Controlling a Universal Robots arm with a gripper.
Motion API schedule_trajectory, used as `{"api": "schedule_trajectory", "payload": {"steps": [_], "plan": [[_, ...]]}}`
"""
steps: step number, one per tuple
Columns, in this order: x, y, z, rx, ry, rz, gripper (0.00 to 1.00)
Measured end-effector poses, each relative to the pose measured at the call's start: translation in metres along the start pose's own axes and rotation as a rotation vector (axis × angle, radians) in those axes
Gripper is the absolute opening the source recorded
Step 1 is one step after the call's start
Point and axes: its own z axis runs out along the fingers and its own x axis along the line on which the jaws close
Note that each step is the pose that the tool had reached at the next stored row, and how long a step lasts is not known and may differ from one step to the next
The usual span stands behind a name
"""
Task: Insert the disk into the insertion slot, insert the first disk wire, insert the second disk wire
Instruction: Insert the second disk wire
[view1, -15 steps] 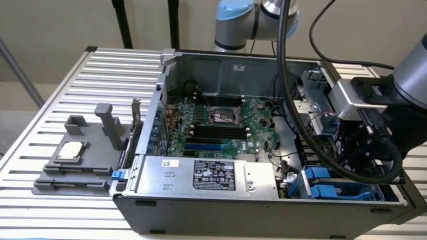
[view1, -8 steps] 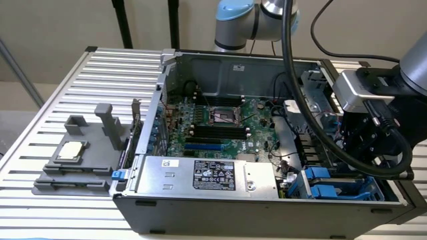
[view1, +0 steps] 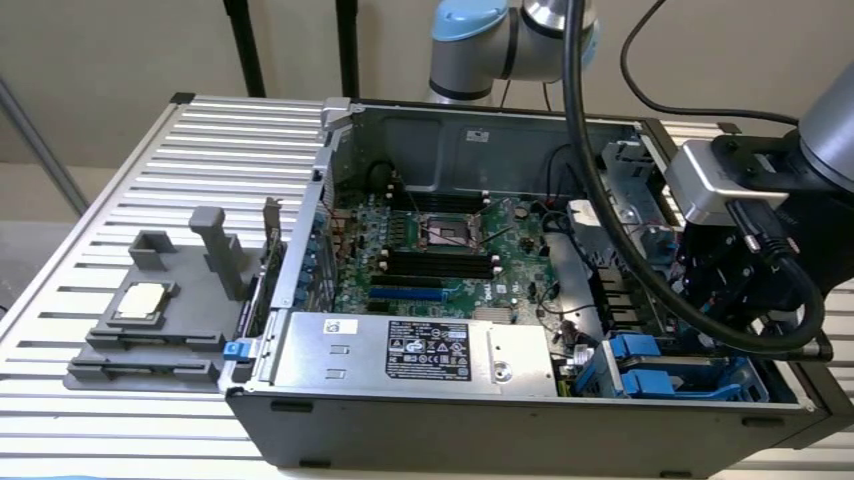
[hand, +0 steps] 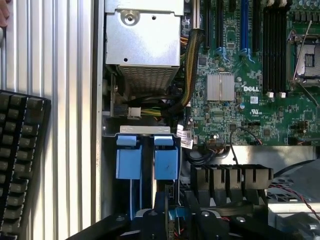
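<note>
The insertion slot, a blue-grey drive cage with two bright blue clips, sits in the corner of the open computer case. In the exterior view the cage is at the case's front right. My gripper hangs directly over the cage, with a small bright blue plastic edge right at it. In the exterior view the gripper is low inside the case, above the blue clips. The disk's silver body is hidden. A wire bundle with a white connector lies loose just beyond the cage.
A silver box with a black label fills the case's front beside the cage. The green motherboard lies past it. A grey fixture stands on the slatted table at the exterior view's left. A black keyboard lies outside the case wall.
</note>
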Motion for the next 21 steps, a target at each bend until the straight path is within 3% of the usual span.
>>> {"api": "schedule_trajectory", "payload": {"steps": [2,3,6,8,9,11,15,21], "plan": [[0.0000,0.0000,0.0000,0.0001,0.0000,0.000,0.33],[0.0000,0.0001,-0.0001,0.0001,0.0001,0.000,0.39],[0.0000,0.0002,0.0000,0.0003,0.0001,0.000,0.37],[0.0000,0.0002,0.0000,0.0007,0.0000,0.000,0.24],[0.0000,0.0003,0.0002,0.0009,0.0000,-0.001,0.24],[0.0001,0.0003,0.0018,0.0021,-0.0005,-0.001,0.12],[0.0005,0.0007,0.0079,0.0067,-0.0020,-0.002,0.12],[0.0007,0.0017,0.0079,0.0076,-0.0028,-0.003,0.12]]}}
